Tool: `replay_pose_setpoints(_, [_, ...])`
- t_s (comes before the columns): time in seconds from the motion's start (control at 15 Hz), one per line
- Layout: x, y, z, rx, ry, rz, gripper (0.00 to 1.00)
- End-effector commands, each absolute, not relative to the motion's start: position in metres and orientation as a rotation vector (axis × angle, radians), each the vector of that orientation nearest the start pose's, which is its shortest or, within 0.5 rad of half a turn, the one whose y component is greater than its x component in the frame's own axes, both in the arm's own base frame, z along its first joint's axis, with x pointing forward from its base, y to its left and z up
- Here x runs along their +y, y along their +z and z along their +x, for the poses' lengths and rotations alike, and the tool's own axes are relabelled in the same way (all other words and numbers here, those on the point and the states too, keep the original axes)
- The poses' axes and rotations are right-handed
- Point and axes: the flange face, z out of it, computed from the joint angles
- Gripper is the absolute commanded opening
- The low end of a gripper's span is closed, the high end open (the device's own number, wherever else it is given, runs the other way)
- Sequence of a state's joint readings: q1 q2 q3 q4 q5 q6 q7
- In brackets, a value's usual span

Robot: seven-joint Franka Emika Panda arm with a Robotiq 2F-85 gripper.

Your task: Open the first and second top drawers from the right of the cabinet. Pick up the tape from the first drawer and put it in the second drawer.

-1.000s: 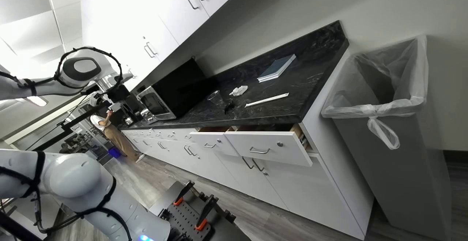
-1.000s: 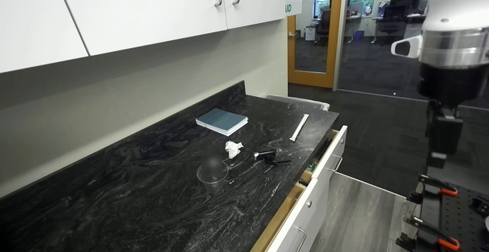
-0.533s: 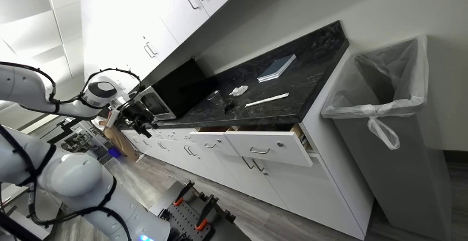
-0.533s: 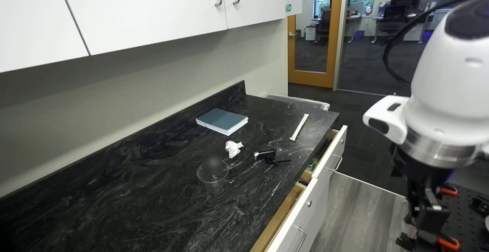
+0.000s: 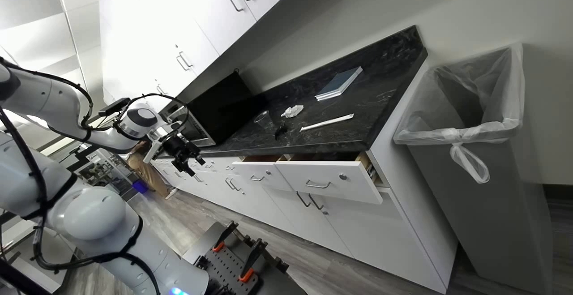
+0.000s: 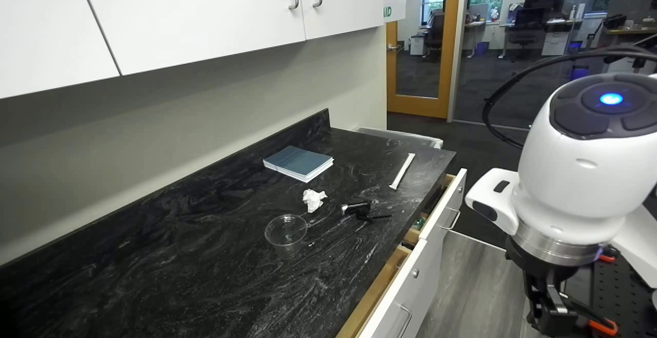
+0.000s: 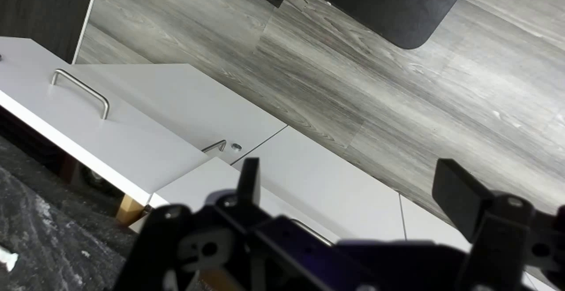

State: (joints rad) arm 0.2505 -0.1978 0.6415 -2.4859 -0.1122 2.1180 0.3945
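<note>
The tape shows nowhere, presumably inside the first drawer (image 5: 329,178), right of centre in an exterior view, ajar like the second drawer (image 5: 262,173); the gripper (image 7: 347,176), spread wide, holding nothing, now swings nearer, so pulling the first drawer farther open seems next

From here I see a clear cup (image 6: 286,234) on the cabinet's dark countertop (image 6: 179,261), crumpled paper (image 6: 313,200) and a black object (image 6: 361,208) near it, a blue book (image 6: 297,161) and white stick (image 6: 402,171) farther off, a microwave (image 5: 219,111) on its other side.
</note>
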Motion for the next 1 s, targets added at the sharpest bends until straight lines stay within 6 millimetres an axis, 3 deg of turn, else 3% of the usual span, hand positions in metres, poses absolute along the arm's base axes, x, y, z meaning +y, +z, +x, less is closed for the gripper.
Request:
replay_pose_setpoints(0.0, [0.351,0.323,0.268,-1.058,0.026,-3.343,1.0])
replay_pose_setpoints(0.2, [0.396,0.285,0.235,-1.391,-0.097,-3.316,1.0])
replay_pose_setpoints(0.53, [0.436,0.214,0.197,-1.835,-0.259,-3.254,1.0])
replay_pose_setpoints(0.67, [0.443,0.177,0.195,-2.004,-0.27,-3.27,1.0])
replay_pose_setpoints(0.8, [0.447,0.138,0.202,-2.141,-0.389,-3.345,1.0])
replay_pose_setpoints(0.93, [0.456,0.098,0.215,-2.072,-0.509,-3.457,1.0])
